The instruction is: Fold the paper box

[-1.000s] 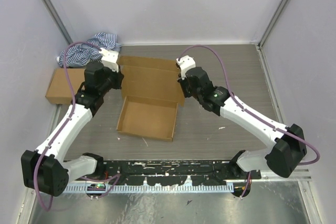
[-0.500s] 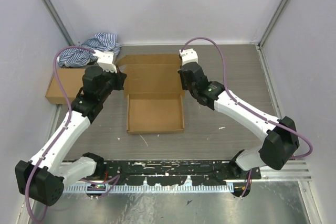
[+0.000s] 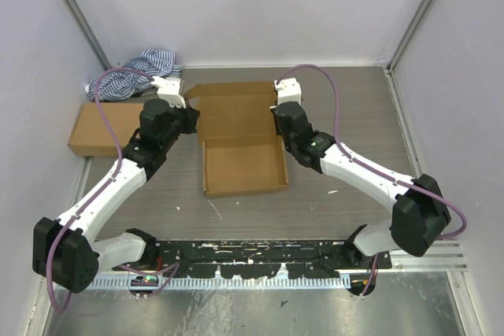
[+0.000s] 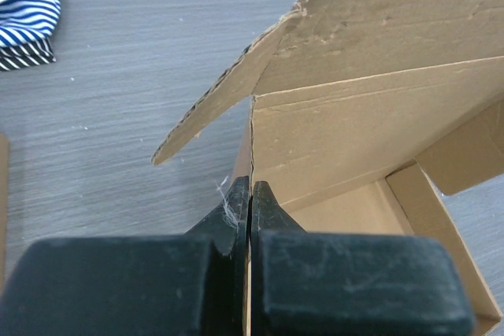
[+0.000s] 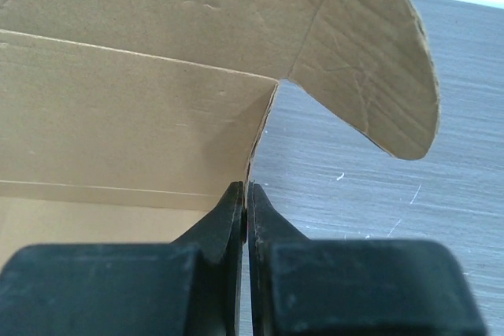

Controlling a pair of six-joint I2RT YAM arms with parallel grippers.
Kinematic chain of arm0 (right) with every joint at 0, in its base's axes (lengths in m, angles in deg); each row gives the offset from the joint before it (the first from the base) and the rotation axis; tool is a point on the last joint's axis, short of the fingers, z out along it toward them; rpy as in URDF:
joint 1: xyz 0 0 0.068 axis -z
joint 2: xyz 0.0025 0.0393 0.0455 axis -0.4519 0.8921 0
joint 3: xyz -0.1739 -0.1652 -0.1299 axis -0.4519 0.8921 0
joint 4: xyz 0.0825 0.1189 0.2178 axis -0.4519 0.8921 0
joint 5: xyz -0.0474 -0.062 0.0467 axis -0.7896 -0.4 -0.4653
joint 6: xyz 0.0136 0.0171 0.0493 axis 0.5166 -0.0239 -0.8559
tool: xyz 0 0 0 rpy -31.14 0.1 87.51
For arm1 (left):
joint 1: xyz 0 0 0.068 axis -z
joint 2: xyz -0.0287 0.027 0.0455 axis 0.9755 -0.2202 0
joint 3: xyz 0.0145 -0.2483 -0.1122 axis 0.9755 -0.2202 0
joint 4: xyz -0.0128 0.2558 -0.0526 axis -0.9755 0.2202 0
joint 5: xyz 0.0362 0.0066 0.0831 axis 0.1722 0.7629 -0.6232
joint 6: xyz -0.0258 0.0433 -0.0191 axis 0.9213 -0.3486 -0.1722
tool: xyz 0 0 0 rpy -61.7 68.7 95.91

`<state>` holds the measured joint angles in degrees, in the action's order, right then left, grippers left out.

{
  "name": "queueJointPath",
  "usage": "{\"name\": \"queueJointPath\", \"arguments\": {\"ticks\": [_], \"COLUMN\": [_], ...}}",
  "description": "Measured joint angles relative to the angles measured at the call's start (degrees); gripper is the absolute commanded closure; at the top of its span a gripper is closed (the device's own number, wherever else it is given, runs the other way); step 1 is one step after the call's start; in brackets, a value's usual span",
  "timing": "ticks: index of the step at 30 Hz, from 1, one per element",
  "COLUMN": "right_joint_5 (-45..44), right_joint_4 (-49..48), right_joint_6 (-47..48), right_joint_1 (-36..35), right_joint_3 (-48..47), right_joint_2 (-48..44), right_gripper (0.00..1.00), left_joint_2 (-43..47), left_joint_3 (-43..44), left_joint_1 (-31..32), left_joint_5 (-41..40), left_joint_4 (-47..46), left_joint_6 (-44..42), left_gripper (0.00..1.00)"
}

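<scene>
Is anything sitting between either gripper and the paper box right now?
Nothing visible does. The left gripper and the right gripper are each shut on an upright edge of the paper box, one on each side. The striped cloth and the other cardboard box lie off to its left, apart from it.

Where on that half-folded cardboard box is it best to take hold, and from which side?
Take the paper box by the thin upright side edges of its raised lid panel. A standing cardboard edge is slim enough to slip between closing jaws, approached edge-on, one arm per side. The left gripper and right gripper pinch it just so, shut on the cardboard.
</scene>
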<state>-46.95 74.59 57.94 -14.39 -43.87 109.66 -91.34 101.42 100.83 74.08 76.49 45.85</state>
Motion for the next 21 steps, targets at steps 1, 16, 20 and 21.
{"name": "queueJointPath", "arguments": {"ticks": [1,16,20,21], "right_joint_5": [-0.20,-6.29,-8.46,-8.81], "right_joint_4": [-0.09,-0.22,1.99,2.36], "right_joint_6": [0.00,-2.91,-4.22,-4.57], "right_joint_1": [0.00,-4.66,-6.40,-6.75], "right_joint_3": [0.63,8.94,10.60,11.06], "right_joint_2": [0.00,-8.09,-10.62,-11.19], "right_gripper": [0.94,0.94,0.94,0.94], "left_joint_2": [-0.11,4.46,5.53,5.84], "left_joint_3": [-0.44,-6.93,-7.80,-8.07], "left_joint_1": [0.44,7.34,10.80,11.63], "left_joint_5": [-0.20,-5.57,-8.39,-9.07], "left_joint_4": [-0.24,-1.81,-0.92,-0.63], "left_joint_6": [0.20,7.10,9.05,9.46], "left_gripper": [0.98,0.91,0.88,0.87]}}
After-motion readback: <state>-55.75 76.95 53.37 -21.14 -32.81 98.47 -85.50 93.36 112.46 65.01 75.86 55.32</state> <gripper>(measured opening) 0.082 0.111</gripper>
